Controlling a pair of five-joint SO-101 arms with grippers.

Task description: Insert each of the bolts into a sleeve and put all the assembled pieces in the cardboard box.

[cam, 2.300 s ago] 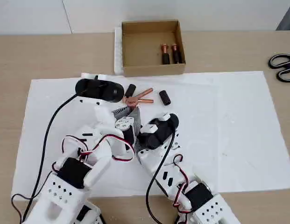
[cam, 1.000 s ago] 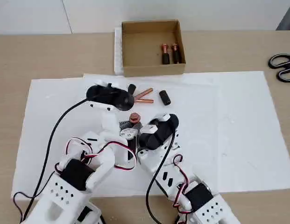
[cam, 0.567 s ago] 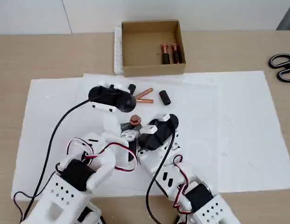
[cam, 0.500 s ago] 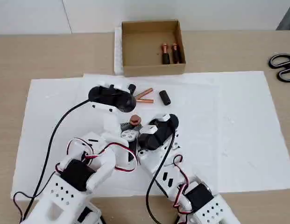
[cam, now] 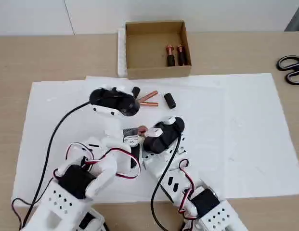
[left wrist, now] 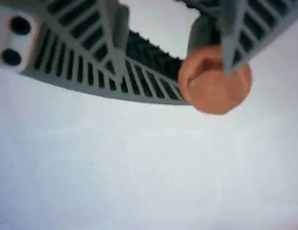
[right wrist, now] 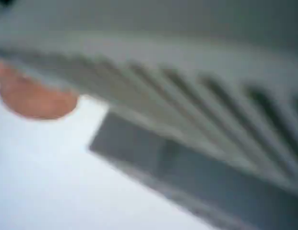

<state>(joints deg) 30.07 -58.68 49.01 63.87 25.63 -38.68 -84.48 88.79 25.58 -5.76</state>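
- Left hand (cam: 135, 132) is open at a copper-coloured bolt (left wrist: 215, 87), above the white paper sheet (cam: 236, 120).
- Right hand (cam: 143, 139) sits just beside that bolt; I cannot tell its grip.
- Brown cardboard box (cam: 156, 72) stands farther back on the desk (cam: 53, 53).

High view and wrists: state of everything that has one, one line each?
cardboard box: open, two assembled pieces inside.
assembled pieces: bolts seated in sleeves, lying side by side.
left gripper: open beside a bolt.
held bolt: clamped, head showing.
loose bolts: two, bare, lying on the paper.
loose sleeve: empty, lying on the paper.
second sleeve: on the paper, partly hidden by an arm.
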